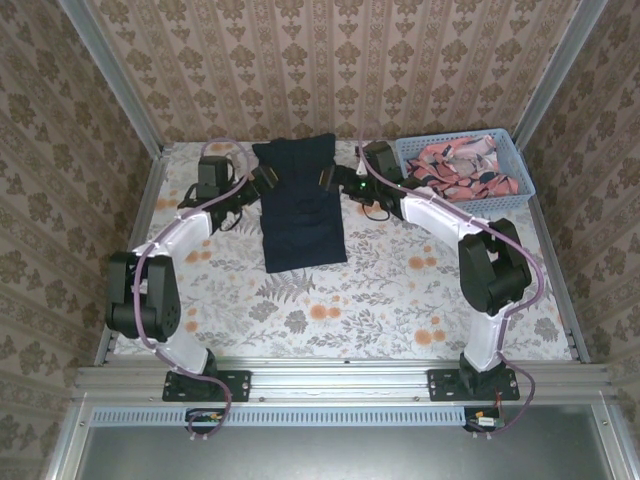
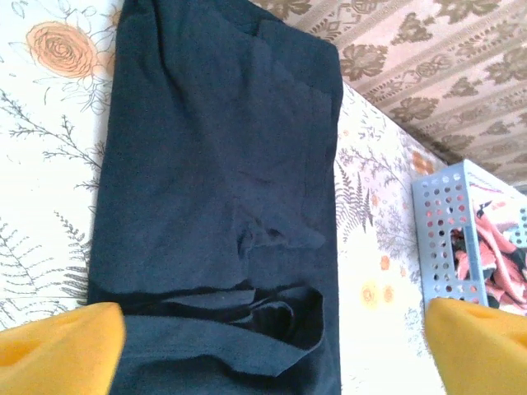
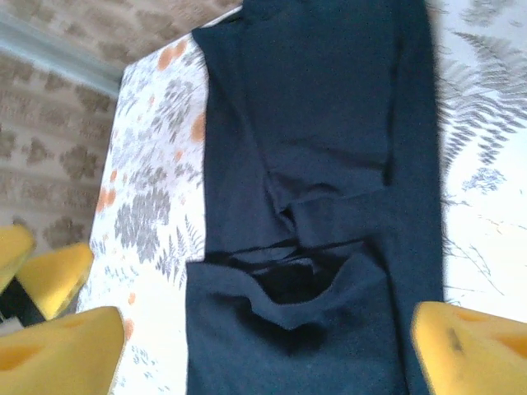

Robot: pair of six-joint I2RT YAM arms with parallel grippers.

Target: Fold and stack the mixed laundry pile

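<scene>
- Top external: dark navy T-shirt [image 1: 298, 205] lies folded into a tall narrow rectangle on the floral table [image 1: 400, 290], in the far middle, its top edge against the back wall.
- Top external: left gripper [image 1: 262, 182] sits at the shirt's left edge and right gripper [image 1: 330, 180] at its right edge, facing each other across the upper half of the cloth. Jaw spacing is too small to read from here.
- Top external: light blue basket [image 1: 470, 200] stands in the far right corner, well apart from the shirt. The pink patterned garment [image 1: 462, 165] lies bunched inside it.
- Left wrist: left gripper [image 2: 272, 350] has its jaws spread wide, one yellow fingertip [image 2: 58, 350] at each lower corner of the view, nothing clamped between them.
- Left wrist: T-shirt [image 2: 214, 164] lies flat on the table [image 2: 49, 164] below the fingers, with a loose wrinkled fold near the gripper. Basket [image 2: 436, 239] is at the right, pink garment [image 2: 494, 255] visible inside.
- Right wrist: right gripper [image 3: 268, 354] also stands wide apart, yellow fingertips [image 3: 473, 350] at the lower corners, holding nothing.
- Right wrist: T-shirt [image 3: 329, 148] rests on the table [image 3: 156, 164] under the fingers. A rumpled fold opens just ahead of the gripper, and the rest lies smooth.
</scene>
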